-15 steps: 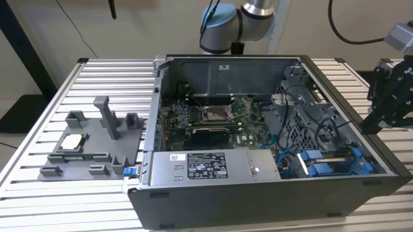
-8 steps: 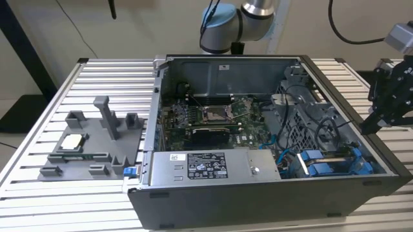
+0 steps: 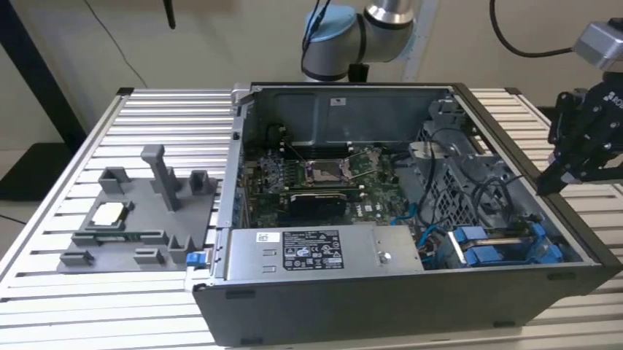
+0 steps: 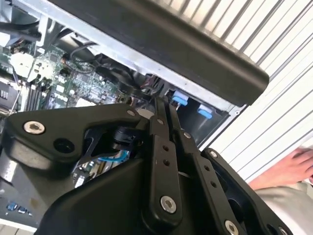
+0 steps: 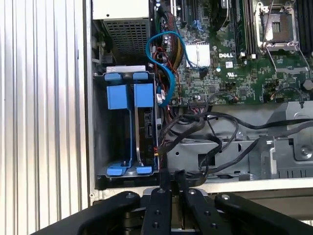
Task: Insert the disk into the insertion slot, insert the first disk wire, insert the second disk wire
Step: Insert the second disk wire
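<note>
Gripper (image 3: 574, 164) hangs outside the PC case (image 3: 389, 306), over the counter (image 3: 58, 292); fingers (image 5: 160, 183) nearly closed. Disk (image 5: 146, 129) sits in the insertion slot (image 5: 100, 147).

A robotics lab bench set up for computer assembly.

I work at a ribbed aluminium table (image 3: 58, 240) carrying an opened desktop computer case (image 3: 389, 306), its motherboard (image 3: 322, 175) and cables exposed, beside a grey plastic parts fixture (image 3: 136, 226). My arm's base (image 3: 365, 33) is mounted behind the table against a plain wall, with a cable (image 3: 516, 36) hanging overhead.
</note>
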You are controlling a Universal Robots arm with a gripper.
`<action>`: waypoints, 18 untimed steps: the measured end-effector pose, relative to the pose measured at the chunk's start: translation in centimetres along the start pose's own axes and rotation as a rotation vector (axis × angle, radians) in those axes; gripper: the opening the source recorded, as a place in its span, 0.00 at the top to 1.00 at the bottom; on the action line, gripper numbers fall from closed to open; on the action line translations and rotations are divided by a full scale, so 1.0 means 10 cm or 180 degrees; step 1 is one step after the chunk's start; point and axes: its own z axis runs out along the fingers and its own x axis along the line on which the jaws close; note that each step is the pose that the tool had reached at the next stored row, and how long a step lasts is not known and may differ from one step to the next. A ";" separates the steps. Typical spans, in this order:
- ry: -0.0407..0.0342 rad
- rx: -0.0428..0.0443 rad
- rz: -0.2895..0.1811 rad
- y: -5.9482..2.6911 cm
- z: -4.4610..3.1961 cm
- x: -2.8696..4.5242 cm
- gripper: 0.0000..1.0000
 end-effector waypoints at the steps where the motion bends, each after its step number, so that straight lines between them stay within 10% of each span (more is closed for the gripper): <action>1: -0.0011 0.0000 0.0001 0.035 -0.006 0.001 0.84; 12: -0.0046 0.0004 0.0001 0.512 0.012 0.028 0.84; 18: -0.0050 0.0055 -0.0002 0.738 0.056 0.099 0.84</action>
